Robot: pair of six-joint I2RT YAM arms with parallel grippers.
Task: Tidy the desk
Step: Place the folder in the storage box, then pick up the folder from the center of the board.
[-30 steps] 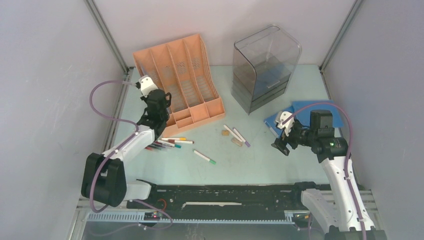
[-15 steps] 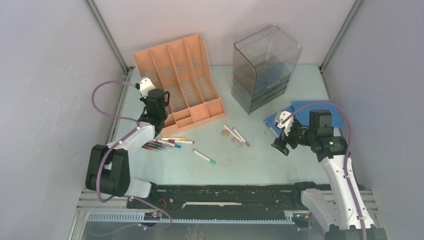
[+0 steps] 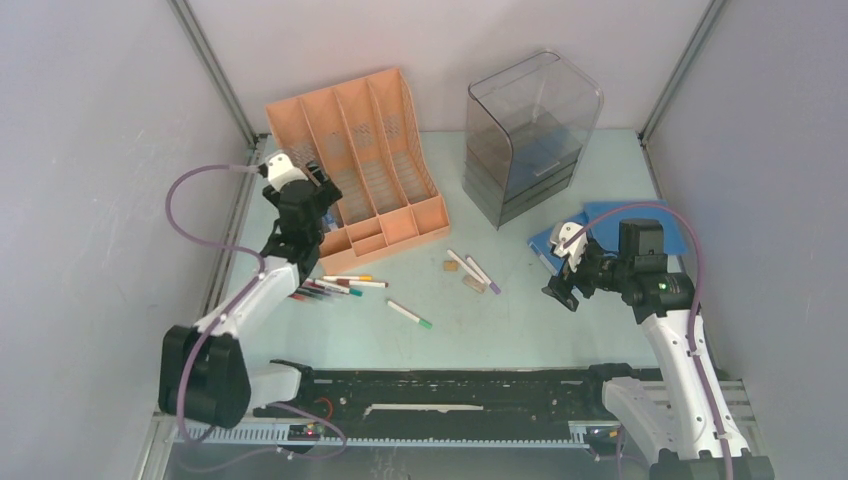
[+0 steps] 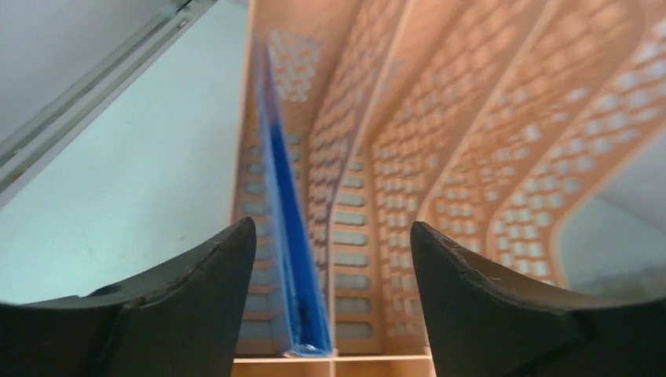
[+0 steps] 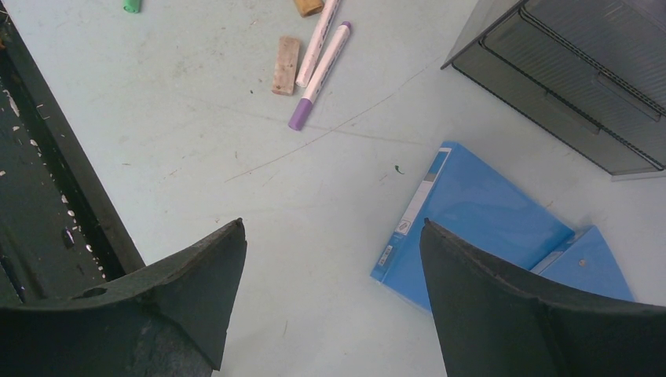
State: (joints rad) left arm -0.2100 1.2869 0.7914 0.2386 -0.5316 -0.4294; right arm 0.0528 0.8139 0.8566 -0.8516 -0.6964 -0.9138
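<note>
Top cam high, wide; shares peach slotted plastic rack (image 4: 471,157) w/ close L wrist, pale mint-green counter (image 5: 196,173) w/ downward R wrist.

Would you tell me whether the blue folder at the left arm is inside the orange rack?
Inside: the blue folder stands on edge in an end slot of the orange rack, the left fingers spread clear of it.
</note>
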